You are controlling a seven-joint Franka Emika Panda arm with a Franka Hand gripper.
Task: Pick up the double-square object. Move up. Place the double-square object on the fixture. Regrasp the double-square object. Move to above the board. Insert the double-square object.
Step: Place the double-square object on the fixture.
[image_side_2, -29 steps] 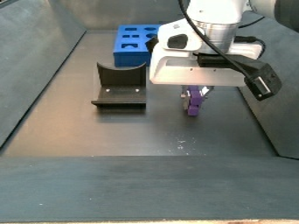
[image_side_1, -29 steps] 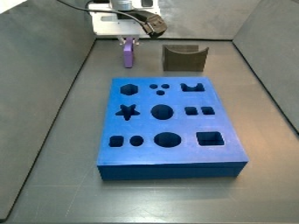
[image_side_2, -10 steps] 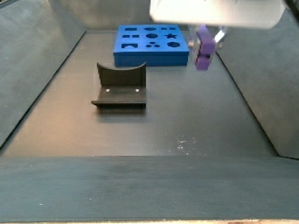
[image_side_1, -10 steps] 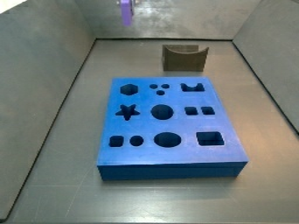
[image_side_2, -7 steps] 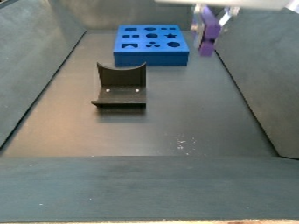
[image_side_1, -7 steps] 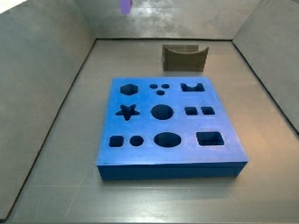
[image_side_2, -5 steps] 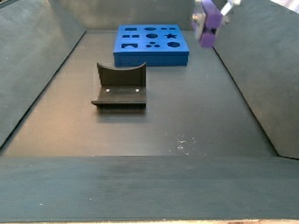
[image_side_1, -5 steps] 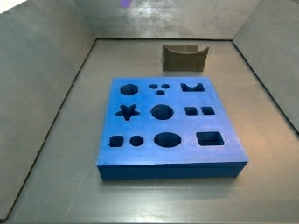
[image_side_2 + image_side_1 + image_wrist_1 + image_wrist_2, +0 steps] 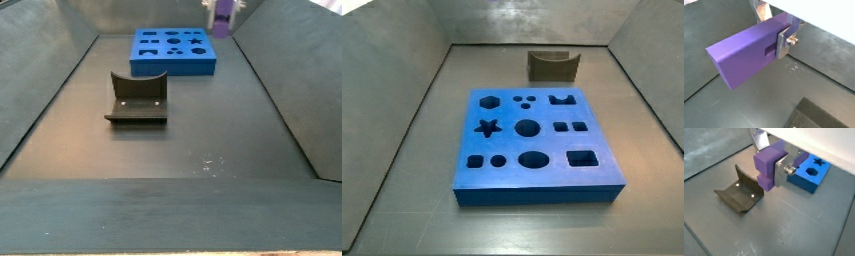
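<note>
Above the floor: gripper [image 9: 779, 167] high, out of frame in one side view, fingers at the top edge of the other.
Jaws: clenched on the small light-purple elongated plastic double-square object [image 9: 769, 164]; its lower end shows in a side view [image 9: 223, 16].
Below: olive-brown notched fixture [image 9: 740, 194] and large blue board [image 9: 810, 172] with dark cut-outs, apart on the floor.
Risk: the long piece overhangs the silver fingers [image 9: 784, 40]; a tilted descent could strike the fixture's notch edge and twist the piece in the grip.

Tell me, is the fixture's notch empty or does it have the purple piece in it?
Empty. In both side views the fixture holds nothing; the double-square object is clamped in the gripper, raised above the floor.
</note>
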